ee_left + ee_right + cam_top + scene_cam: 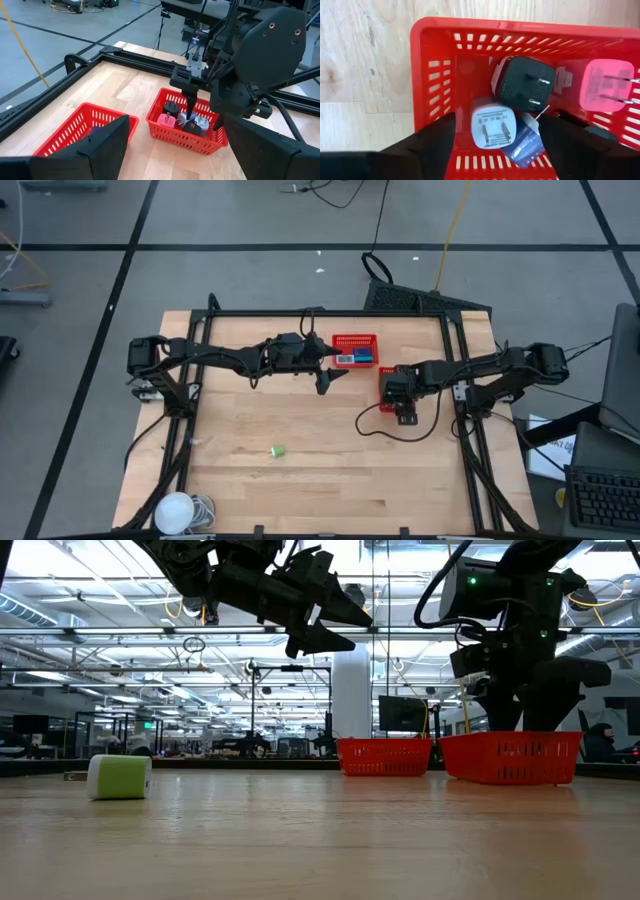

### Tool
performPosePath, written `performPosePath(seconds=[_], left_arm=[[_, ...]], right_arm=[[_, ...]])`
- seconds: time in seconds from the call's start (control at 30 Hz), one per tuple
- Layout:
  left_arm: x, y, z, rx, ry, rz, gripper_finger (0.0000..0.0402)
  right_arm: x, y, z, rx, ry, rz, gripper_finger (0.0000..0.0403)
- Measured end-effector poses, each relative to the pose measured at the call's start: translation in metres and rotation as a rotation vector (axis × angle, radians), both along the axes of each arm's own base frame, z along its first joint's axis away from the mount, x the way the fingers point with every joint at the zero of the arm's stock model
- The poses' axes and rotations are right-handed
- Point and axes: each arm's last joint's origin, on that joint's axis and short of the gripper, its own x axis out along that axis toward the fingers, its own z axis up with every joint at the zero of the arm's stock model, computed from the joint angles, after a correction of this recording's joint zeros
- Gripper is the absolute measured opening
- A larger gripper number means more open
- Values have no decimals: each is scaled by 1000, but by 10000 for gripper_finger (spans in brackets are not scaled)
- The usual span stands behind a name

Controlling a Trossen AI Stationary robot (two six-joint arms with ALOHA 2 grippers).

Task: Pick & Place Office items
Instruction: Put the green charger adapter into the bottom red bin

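The office items are small plug adapters. A black one [522,85], a pink one [610,85], a white one [492,125] and a blue one [522,146] lie in a red mesh basket [432,55]. My right gripper [497,145] reaches down into that basket [385,380], open, its fingers on either side of the white and blue pieces. A green piece [278,450] lies alone on the table, also seen in the low view [118,777]. My left gripper [325,380] hangs open high above the table [335,625], beside the second red basket [355,350].
The second red basket [85,130] holds a few small blue and white pieces. A white rounded object [175,510] sits at the table's near left corner. A black frame [320,313] rims the wooden table, and a cable [375,425] trails below the right gripper.
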Motion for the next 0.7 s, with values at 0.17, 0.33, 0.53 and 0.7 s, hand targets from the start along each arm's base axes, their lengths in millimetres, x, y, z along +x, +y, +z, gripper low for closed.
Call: performPosePath(seconds=[0.17, 0.33, 0.53, 0.7], left_arm=[[0, 0, 0, 0, 0, 0, 320], [0, 0, 0, 0, 0, 0, 315], [0, 0, 0, 0, 0, 0, 325], [0, 0, 0, 0, 0, 0, 326]], right_arm=[[-6, 0, 7, 2, -5, -7, 277], [-17, 1, 34, 2, 11, -10, 269], [-25, 1, 70, 14, -196, -84, 262], [-23, 1, 76, -2, -588, -46, 262]])
